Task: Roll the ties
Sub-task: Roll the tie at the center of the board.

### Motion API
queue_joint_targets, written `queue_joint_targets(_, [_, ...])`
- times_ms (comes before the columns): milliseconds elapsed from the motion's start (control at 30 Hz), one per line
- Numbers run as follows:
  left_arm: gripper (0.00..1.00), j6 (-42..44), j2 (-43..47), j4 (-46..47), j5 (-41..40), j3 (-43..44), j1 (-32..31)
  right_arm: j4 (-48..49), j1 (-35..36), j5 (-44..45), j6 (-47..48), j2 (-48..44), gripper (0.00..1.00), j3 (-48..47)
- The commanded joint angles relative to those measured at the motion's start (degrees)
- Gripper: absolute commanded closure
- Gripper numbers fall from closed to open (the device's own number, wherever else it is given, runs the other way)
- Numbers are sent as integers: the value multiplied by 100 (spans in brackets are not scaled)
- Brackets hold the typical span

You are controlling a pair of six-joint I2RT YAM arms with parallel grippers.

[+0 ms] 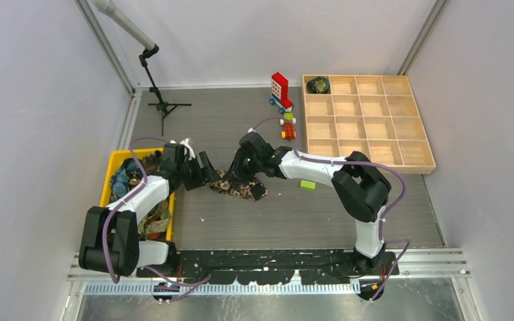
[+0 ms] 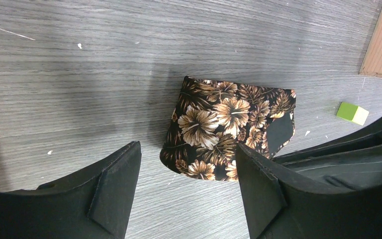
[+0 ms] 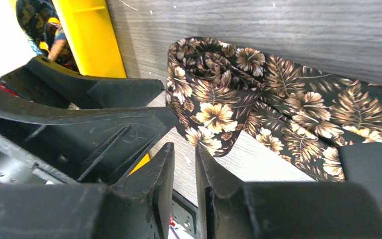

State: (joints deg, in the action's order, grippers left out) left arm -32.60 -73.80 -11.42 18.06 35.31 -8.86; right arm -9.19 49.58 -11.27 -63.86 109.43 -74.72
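Brown floral tie (image 1: 239, 186) lying partly rolled on the grey surface (image 1: 288, 217), near the yellow bin (image 1: 122, 154), left hand (image 2: 188, 152) spread wide and empty just before it, right hand (image 3: 184, 149) nearly closed, gripping nothing, alongside.

White arm links (image 1: 304, 167), black joints (image 1: 361, 190), purple cables (image 1: 109, 237).
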Motion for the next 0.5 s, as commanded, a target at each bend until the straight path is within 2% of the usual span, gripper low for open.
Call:
queue_joint_targets(0, [29, 91, 115, 173, 79, -6, 33, 52, 69, -21, -60, 164, 74, -109])
queue_joint_targets(467, [29, 193, 98, 51, 92, 51, 24, 18, 20, 84, 93, 466, 80, -90])
